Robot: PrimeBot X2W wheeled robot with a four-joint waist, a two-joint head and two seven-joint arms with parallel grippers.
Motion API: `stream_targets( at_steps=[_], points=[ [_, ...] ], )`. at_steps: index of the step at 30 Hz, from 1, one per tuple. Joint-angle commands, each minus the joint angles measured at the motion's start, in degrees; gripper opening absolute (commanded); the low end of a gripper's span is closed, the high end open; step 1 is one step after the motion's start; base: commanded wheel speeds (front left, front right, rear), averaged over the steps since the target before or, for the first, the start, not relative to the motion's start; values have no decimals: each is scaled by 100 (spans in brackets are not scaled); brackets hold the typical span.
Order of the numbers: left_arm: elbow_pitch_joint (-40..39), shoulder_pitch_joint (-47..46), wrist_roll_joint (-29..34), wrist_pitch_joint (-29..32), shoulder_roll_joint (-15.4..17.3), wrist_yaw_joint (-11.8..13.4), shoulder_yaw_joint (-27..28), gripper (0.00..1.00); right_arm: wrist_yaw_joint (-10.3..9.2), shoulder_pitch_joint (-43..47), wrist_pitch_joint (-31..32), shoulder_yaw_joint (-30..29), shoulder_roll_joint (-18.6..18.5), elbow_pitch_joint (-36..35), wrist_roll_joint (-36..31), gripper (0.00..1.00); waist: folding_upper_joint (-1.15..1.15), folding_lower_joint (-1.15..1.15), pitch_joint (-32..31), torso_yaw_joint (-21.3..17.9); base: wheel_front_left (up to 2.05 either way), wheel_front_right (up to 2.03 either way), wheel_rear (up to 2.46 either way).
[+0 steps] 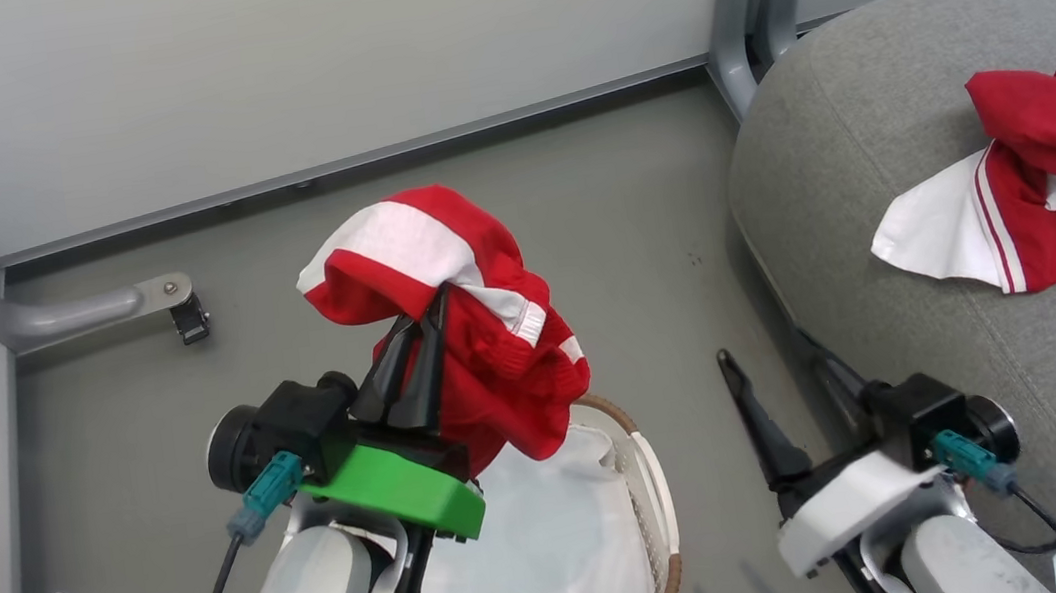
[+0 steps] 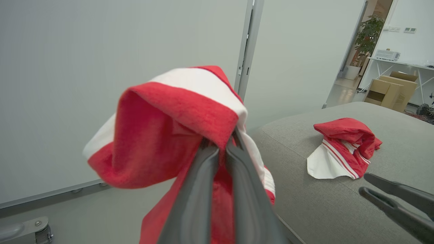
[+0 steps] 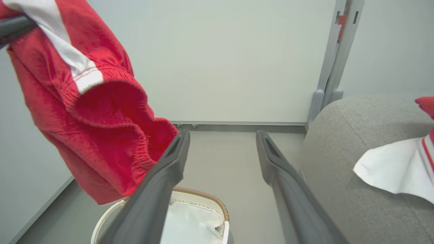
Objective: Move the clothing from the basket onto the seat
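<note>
Head view: what's the left end effector [image 1: 429, 311] got?
— Clamped on the clothing [image 1: 496, 361], dangling above the basket [image 1: 659, 502]. Right end effector [image 1: 770, 359] gapes empty; another piece [image 1: 1047, 172] lies on the seat [image 1: 899, 362].
— Handling?
— Soft, light, floppy, I'd judge; pinch a bunched fold or waistband.

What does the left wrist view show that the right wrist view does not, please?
Left wrist view: a potted plant and a cardboard box in the background. Right wrist view: the brown-rimmed basket and the white liner sheet inside it. Shared: the red-and-white garment held by the shut left claw, the open right claw, the grey seat, and a second garment lying on it.
</note>
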Motion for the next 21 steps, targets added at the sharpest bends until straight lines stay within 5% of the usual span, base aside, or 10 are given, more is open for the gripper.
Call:
stream_targets(
  at_steps=[1, 13, 21],
  points=[
    [-35, 18, 62, -1, -18, -14, -28, 0, -6, -168, -2, 144, -20, -115, 21, 100, 0, 0, 13, 22, 0, 0, 0],
    [-66, -257, -33, 0, -135, -14, -465, 0, -6, -1430, -3, 1930, -23, 59, -45, 100, 0, 0, 143, 426, 0, 0, 0],
    [-36, -350, -142, -1, -240, -14, -862, 0, -6, -1938, -2, 2305, -21, 793, -93, 100, 0, 0, 163, 790, 0, 0, 0]
  ],
)
